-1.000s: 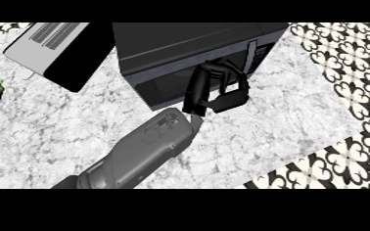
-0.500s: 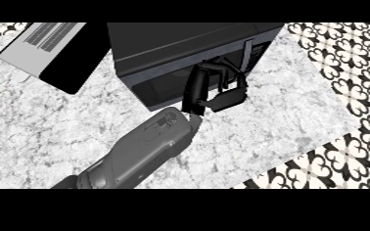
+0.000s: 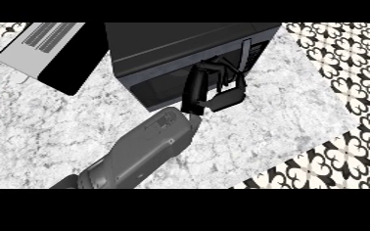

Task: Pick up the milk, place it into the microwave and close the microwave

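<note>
Marbled grey bench (image 3: 51,127) fills most of the head view, with a black-and-white patterned tile floor (image 3: 339,68) along its right edge. At upper left lies a flat grey appliance with a ribbed vent and a black panel (image 3: 54,54), set at an angle. Right of it, at top centre, stands the dark microwave (image 3: 173,44); its front face looks closed and nothing of its interior shows. The milk cannot be seen anywhere in this view, so whether it sits inside the microwave cannot be told. One grey forearm (image 3: 137,156) rises from the lower edge toward the microwave's front right corner; which arm it is cannot be told. Its black hand (image 3: 217,90) lies against the microwave front, near the control strip (image 3: 245,54). The fingers (image 3: 195,85) are curled, and whether they hold anything cannot be made out.
</note>
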Robot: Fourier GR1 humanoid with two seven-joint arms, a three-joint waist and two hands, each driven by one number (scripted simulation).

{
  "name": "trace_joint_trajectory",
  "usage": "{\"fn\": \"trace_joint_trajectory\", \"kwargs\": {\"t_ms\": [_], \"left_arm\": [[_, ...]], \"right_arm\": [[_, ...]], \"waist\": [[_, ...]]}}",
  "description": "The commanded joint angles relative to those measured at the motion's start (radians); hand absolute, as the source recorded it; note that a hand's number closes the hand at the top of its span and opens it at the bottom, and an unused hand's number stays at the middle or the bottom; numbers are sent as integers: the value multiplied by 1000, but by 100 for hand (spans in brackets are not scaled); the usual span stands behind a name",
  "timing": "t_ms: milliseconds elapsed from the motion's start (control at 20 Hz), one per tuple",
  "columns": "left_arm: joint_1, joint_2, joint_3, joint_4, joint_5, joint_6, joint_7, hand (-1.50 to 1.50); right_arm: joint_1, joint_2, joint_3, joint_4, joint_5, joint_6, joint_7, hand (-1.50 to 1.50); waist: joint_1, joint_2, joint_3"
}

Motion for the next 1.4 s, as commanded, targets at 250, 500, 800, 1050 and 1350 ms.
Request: {"fn": "trace_joint_trajectory", "kwargs": {"t_ms": [250,500,800,1050,1350], "left_arm": [[-62,0,28,93,51,-24,-32,150],[-74,0,20,103,72,-30,-45,150],[-77,0,8,111,97,-30,-74,150],[-86,0,-3,113,119,-39,-93,150],[-88,0,-16,125,137,-40,-114,150]], "right_arm": [[-13,-40,-18,-3,-55,-9,34,-150],[-26,-52,-24,0,-74,-8,39,-150],[-37,-88,-20,-6,-117,15,62,-150],[-43,-100,-1,-7,-153,40,70,-150],[-46,-121,3,-11,-189,57,81,-150]], "waist": [[-11,12,-1],[-12,16,2],[-9,14,1],[-12,18,2],[-18,17,3]]}}
